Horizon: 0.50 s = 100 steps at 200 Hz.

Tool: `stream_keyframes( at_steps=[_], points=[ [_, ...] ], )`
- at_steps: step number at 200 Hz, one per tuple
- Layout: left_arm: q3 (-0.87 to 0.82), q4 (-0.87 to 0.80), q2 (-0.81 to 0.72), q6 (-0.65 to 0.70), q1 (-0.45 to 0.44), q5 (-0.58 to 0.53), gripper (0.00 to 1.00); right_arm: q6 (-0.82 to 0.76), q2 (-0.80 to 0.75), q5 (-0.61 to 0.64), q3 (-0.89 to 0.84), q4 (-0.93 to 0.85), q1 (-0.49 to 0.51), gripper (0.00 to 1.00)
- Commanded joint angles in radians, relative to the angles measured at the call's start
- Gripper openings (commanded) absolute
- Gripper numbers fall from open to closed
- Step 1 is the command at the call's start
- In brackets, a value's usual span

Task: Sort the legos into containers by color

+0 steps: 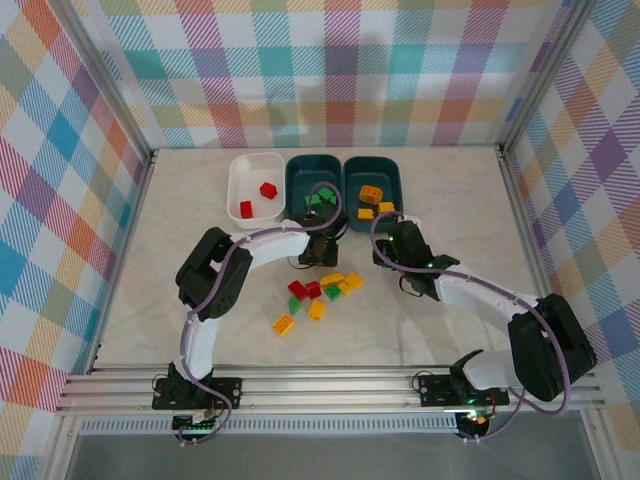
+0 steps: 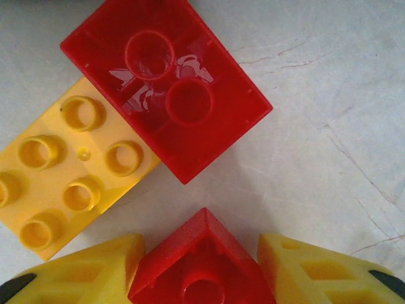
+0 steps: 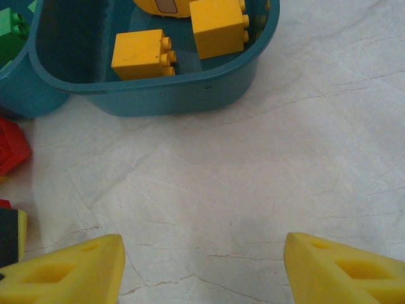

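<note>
Closing on a small red plastic brick (image 2: 201, 269), the left gripper (image 2: 201, 248) hangs over a loose red brick (image 2: 168, 88) and yellow brick (image 2: 69, 164) mid-table. The right gripper (image 3: 202, 266) is spread wide, just near the right-hand dark teal tub (image 3: 177, 95) holding yellow bricks (image 3: 140, 56).

Pale marbled tabletop (image 1: 450, 200), pastel plaid walls (image 1: 330, 70) on three sides, aluminium rail (image 1: 330, 385) along the near edge

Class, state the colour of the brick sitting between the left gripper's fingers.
The brick is red; the left wrist view shows it best.
</note>
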Motion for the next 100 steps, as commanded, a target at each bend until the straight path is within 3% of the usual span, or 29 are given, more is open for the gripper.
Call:
stream_keyframes(
  at_steps=[1,100],
  points=[
    [-0.007,-0.004,-0.012,-0.001,-0.006,0.028,0.49,0.008,0.015,-0.013,-0.002,0.028,-0.004,0.67],
    [0.045,-0.043,-0.022,0.012,-0.026,-0.010,0.42,0.006,0.018,-0.017,0.000,0.030,-0.004,0.67]
  ],
)
